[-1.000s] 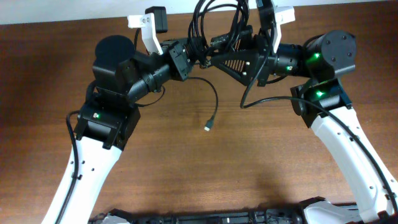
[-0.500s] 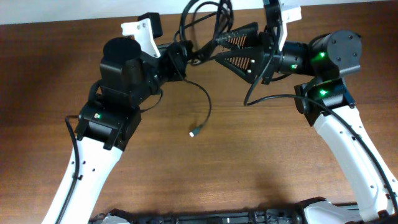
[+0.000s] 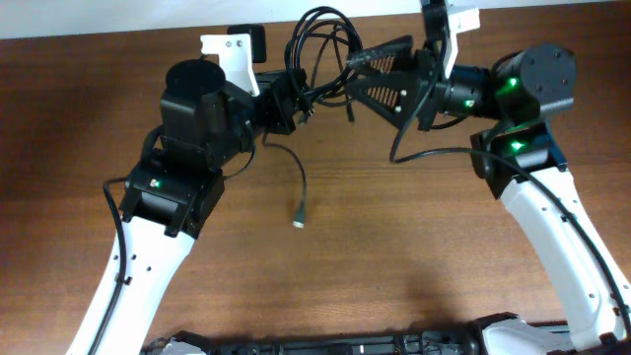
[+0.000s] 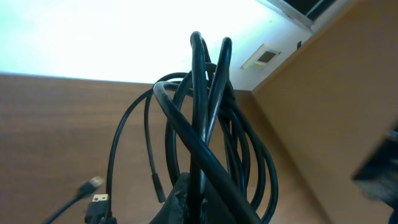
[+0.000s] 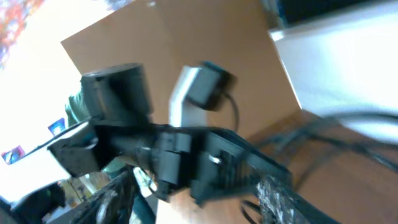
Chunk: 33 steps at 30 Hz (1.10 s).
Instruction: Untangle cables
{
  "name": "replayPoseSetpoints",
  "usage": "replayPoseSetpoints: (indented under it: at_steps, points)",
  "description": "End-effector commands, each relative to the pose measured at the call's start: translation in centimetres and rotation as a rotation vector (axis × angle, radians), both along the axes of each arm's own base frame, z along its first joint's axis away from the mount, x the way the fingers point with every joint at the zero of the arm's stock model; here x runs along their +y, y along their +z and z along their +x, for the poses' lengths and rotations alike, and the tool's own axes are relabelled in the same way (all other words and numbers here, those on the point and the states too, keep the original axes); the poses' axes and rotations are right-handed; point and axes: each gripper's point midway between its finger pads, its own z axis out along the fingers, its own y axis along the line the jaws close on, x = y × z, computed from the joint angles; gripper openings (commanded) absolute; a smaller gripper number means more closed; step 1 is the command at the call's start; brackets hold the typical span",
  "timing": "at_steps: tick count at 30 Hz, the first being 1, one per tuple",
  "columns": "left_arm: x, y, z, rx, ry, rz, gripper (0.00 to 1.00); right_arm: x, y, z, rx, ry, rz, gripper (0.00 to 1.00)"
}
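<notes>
The cables (image 3: pixel 319 41) are a bundle of thin black loops held up near the far table edge. My left gripper (image 3: pixel 288 99) is shut on the bundle's lower part. One loose cord hangs down from it to a small plug (image 3: pixel 299 219) above the wood. In the left wrist view the loops (image 4: pixel 205 124) rise straight out of my jaws (image 4: pixel 198 202), with a USB plug (image 4: pixel 96 204) at lower left. My right gripper (image 3: pixel 353 77) is open just right of the bundle, fingers spread either side of one strand. Its wrist view shows the open fingers (image 5: pixel 196 202) facing the left arm, with the cables (image 5: pixel 323 140) blurred.
The brown wooden table (image 3: pixel 394 247) spreads below both arms. A white wall strip runs along the far edge (image 3: pixel 118 15). The right arm's own thicker black wire (image 3: pixel 424 153) loops under its wrist. The left arm's white camera bracket (image 3: pixel 229 49) stands beside the bundle.
The bundle and left gripper shifted left. The dangling plug swung left and lower. The right gripper drew back right with its fingers spread.
</notes>
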Motion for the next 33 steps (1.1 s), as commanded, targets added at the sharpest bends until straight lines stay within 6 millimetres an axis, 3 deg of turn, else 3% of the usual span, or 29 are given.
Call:
replayPoseSetpoints:
  at_steps: [1,5,14,19,33]
  points:
    - [-0.3,1.4,0.1,-0.178,-0.071,0.129,0.00,-2.6,-1.3,2.8,0.139,-0.144,-0.002,0.68]
    - [-0.8,2.5,0.0,-0.356,-0.152,0.259,0.00,-5.4,-4.4,5.5,0.338,-0.303,-0.016,0.80]
    - [-3.3,4.0,-1.7,-0.597,-0.321,0.378,0.00,-7.1,-6.7,7.7,0.449,-0.475,-0.032,0.88]
    - [-4.4,4.2,-2.3,-0.671,-0.352,0.429,0.00,-7.1,-7.5,7.5,0.474,-0.470,-0.052,0.88]
    - [-4.5,3.3,-0.6,-0.647,-0.313,0.437,0.00,-5.2,-6.9,4.6,0.477,-0.265,-0.058,0.88]
